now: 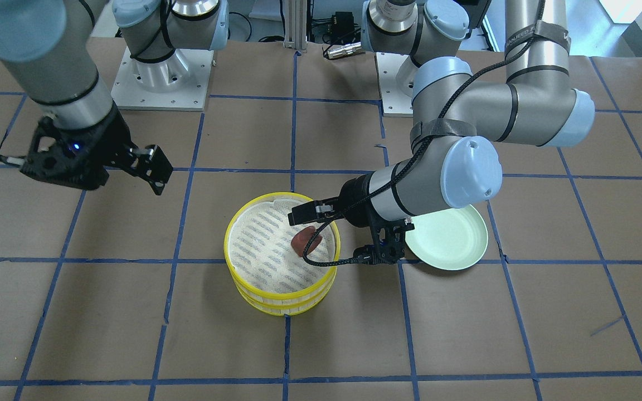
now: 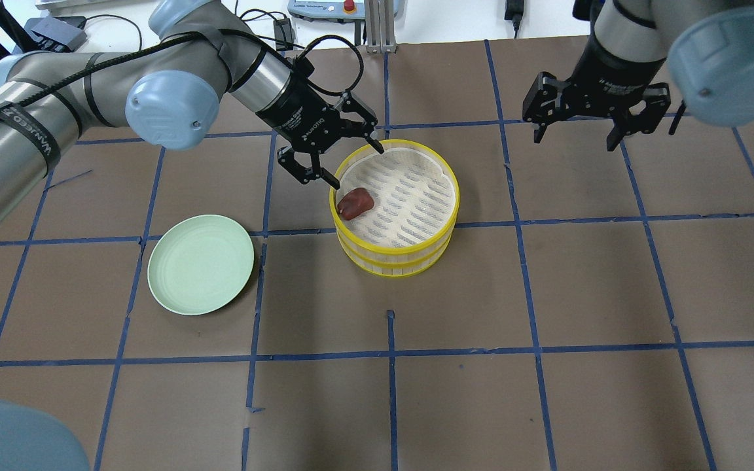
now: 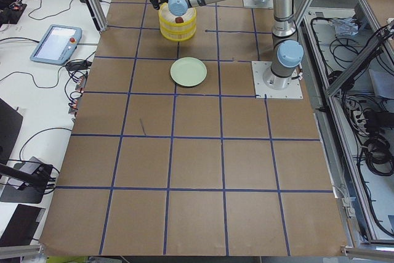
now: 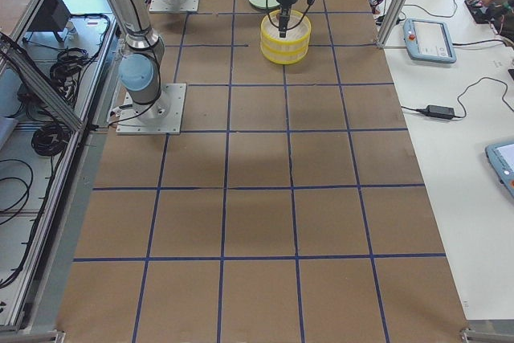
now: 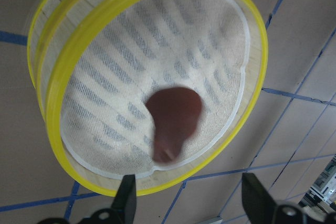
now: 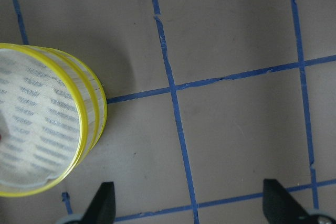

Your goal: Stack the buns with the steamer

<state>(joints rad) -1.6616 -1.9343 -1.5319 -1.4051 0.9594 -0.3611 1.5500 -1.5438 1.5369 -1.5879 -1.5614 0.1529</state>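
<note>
The steamer [image 2: 410, 252] is two yellow-rimmed tiers stacked at the table's middle, with a white liner in the top tier. A reddish-brown bun [image 2: 355, 203] lies loose on that liner near the rim; it also shows in the left wrist view [image 5: 173, 116] and the front view [image 1: 305, 240]. The white bun is hidden. My left gripper [image 2: 357, 167] is open and empty, just above the bun at the steamer's rim [image 5: 52, 124]. My right gripper [image 2: 574, 139] is open and empty, well off to the steamer's right-rear.
An empty pale green plate [image 2: 200, 265] lies on the brown paper to the left of the steamer, under my left forearm in the front view [image 1: 449, 236]. Blue tape lines grid the table. The right wrist view shows the steamer's side [image 6: 97, 119].
</note>
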